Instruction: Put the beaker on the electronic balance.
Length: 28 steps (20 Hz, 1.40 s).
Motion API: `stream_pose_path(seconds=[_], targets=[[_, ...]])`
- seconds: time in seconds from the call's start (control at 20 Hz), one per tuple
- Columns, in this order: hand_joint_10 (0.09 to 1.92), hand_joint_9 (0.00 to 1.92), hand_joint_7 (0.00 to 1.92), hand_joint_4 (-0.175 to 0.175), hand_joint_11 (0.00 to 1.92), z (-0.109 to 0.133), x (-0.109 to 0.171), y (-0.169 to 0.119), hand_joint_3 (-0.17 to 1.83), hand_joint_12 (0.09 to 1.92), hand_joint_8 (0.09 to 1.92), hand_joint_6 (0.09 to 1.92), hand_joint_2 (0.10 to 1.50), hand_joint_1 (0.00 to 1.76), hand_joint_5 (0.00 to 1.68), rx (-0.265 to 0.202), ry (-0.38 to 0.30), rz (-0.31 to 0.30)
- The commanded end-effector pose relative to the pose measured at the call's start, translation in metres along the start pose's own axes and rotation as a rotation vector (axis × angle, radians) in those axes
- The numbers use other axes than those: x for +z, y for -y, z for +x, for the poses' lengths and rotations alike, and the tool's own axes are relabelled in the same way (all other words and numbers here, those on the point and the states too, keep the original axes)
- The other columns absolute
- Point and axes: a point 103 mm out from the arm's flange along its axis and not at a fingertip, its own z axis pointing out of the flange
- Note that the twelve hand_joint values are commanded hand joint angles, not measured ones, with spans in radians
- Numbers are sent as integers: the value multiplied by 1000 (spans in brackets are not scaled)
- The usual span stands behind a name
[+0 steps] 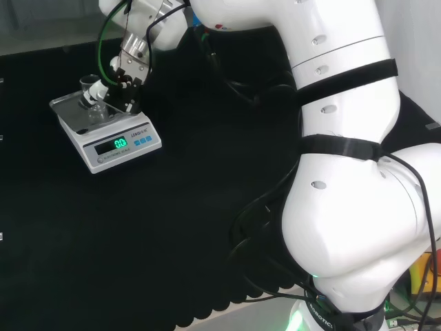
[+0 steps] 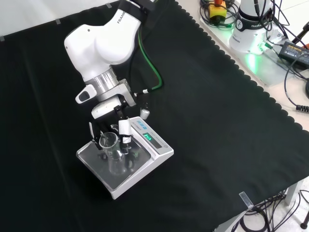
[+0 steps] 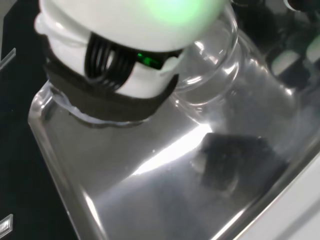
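A: Where is the glass beaker [image 2: 114,155] seen?
B: Upright just above the steel pan of the electronic balance [image 2: 126,167], between the fingers of the hand [image 2: 116,129].
A: Hand state?
B: Fingers are curled around the beaker's rim, front view.

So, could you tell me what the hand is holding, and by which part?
The hand holds the clear beaker near its rim, over the balance pan.

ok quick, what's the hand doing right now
Hand: shut on the clear glass beaker, fingers curled round its rim, over the white electronic balance's steel pan.
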Motion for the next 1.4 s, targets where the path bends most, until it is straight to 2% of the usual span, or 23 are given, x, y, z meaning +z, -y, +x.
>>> stream_pose_path(seconds=[0.05,0.5,0.75,0.85,0.9,0.95,1.0,1.05,1.1,1.15,1.25,1.4], targets=[[218,1749,1737,-154,1060,-2,1,2,856,1132,266,345,479,1224,1498,6,6,0],[217,1749,1737,-155,1061,-4,7,6,855,1131,265,348,480,1224,1496,5,17,19],[216,1749,1736,-155,1061,1,13,11,854,1130,264,349,480,1223,1495,-23,2,28],[281,1717,1694,40,986,0,13,12,772,1197,310,342,527,1186,1474,-30,-10,44],[381,1661,1641,105,955,0,13,13,716,1220,386,347,562,1169,1456,-33,-11,51],[511,1558,1535,47,917,0,11,13,667,1246,524,410,549,1108,1355,-36,-8,55],[630,1450,1401,-23,877,0,10,14,627,1272,690,539,533,1050,1216,-39,-5,58],[726,1336,1262,-76,835,1,8,15,590,1301,829,692,525,999,1054,-41,-1,58],[797,1191,1107,-102,781,2,4,16,554,1334,921,827,525,950,866,-42,4,60],[850,1027,945,-116,715,3,0,17,519,1369,976,908,530,906,695,-44,11,62],[906,712,657,-124,573,6,-9,21,458,1426,1012,923,549,844,480,-49,33,66],[942,321,310,-124,296,10,-25,27,371,1487,967,739,578,788,311,-66,62,69]])
